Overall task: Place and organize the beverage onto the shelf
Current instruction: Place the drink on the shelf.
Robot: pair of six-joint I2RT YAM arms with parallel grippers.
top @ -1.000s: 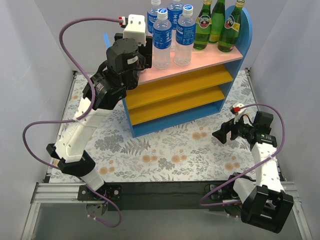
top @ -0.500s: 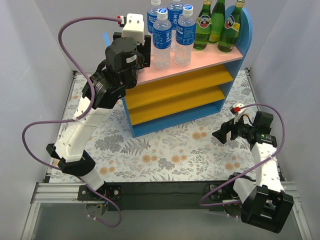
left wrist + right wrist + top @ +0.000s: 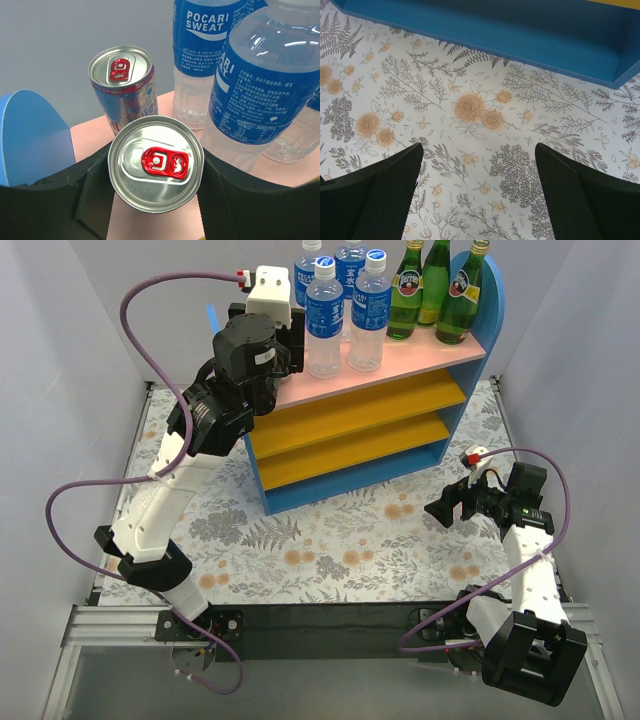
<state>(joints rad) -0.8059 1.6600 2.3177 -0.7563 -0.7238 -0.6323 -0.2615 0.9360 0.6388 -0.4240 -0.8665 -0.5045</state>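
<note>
A can (image 3: 156,162) is pinched between the fingers of the left gripper (image 3: 155,192) at the bottom centre of the left wrist view. It is held over the left end of the pink top board (image 3: 95,132) of the shelf (image 3: 350,480). Whether its base is seated cannot be told. Just above it a second can (image 3: 124,85) is stood, and plastic bottles (image 3: 260,95) are crowded at the right.

If the held can were released unseated or tilted, it could be toppled. The second can or a plastic bottle could be knocked by a sideways drift, and the board's edge is near.

The right gripper (image 3: 479,200) is held spread wide, with nothing between its fingers, over the tablecloth (image 3: 470,107) at the lower right of the top view.

Four plastic bottles, three green bottles (image 3: 435,290) and the second can are carried on the top board. No drinks are seen on the orange boards (image 3: 370,410). The cans are sealed and the bottles capped.
</note>
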